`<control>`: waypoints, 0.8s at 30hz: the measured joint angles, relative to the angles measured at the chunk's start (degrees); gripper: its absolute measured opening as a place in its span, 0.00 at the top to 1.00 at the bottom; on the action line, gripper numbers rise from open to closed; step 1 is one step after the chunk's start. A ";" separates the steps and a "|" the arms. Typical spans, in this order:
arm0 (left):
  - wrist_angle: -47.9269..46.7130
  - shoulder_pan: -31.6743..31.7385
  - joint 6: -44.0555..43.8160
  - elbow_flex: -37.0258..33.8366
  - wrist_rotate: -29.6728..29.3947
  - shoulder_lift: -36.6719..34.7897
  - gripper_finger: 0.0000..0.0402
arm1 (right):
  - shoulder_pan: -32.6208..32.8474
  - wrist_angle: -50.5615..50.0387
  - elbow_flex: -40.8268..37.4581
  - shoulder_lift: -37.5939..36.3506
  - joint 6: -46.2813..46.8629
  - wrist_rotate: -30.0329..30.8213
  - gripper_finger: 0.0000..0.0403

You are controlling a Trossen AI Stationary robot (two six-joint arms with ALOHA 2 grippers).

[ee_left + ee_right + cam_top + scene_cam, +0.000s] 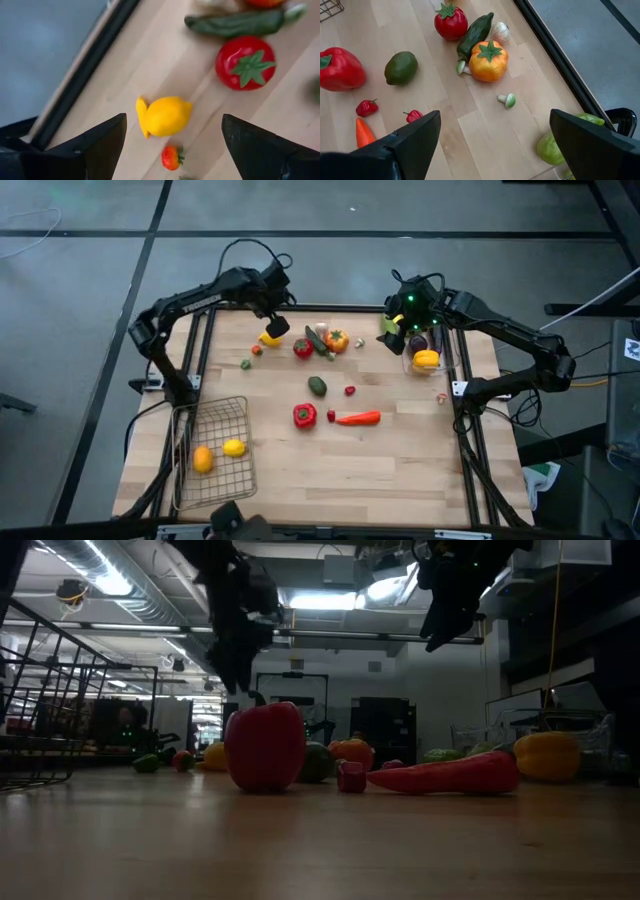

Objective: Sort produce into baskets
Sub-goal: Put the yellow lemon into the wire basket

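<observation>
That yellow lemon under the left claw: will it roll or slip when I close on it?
The lemon looks rounded, smooth and glossy, so it may squirt sideways or roll along the table. It is probably light hollow plastic. The left claw hangs open above it, fingers either side.

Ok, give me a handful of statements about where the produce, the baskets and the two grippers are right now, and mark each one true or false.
1. The wire-mesh basket holds two yellow-orange pieces. True.
2. The left gripper is shut on the yellow lemon-like piece. False: its jaws are open and hover above that piece, which lies on the table.
3. The carrot lies on the table beside the red pepper. True.
4. The right gripper is holding the orange tomato-like piece. False: it is open and empty, and that piece lies on the table.
5. The red tomato is in the clear bin. False: it lies on the table near the dark green cucumber.
</observation>
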 joint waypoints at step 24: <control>-2.95 -0.31 18.90 0.00 -2.54 13.72 0.19 | 0.00 0.01 0.00 0.00 0.00 0.00 0.08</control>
